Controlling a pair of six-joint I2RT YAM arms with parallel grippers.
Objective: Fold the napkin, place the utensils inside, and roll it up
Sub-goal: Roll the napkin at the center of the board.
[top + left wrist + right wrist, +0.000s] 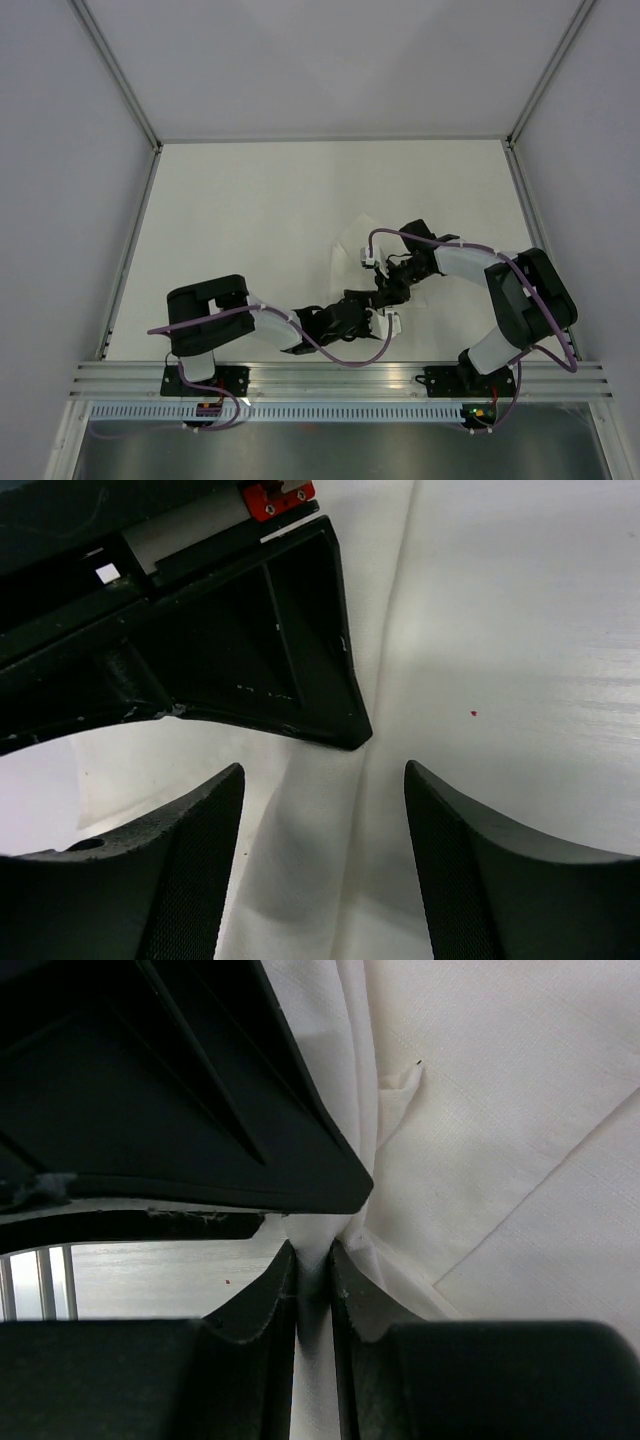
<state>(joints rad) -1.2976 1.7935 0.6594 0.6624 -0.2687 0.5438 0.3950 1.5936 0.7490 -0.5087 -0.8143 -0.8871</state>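
The white napkin (352,243) lies crumpled on the table just beyond both grippers. My right gripper (313,1250) is shut on a raised fold of the napkin (480,1160), with cloth pinched between its fingers (270,1310). My left gripper (323,770) stands open right beside it, its two pads either side of a soft ridge of napkin (300,820) without touching it. In the top view the left gripper (372,315) and right gripper (388,288) nearly meet. The utensils are out of view.
The white table (250,220) is ringed by white walls with metal corner posts. An aluminium rail (330,378) carrying both arm bases runs along the near edge. The right gripper's black body (200,630) fills the upper left of the left wrist view.
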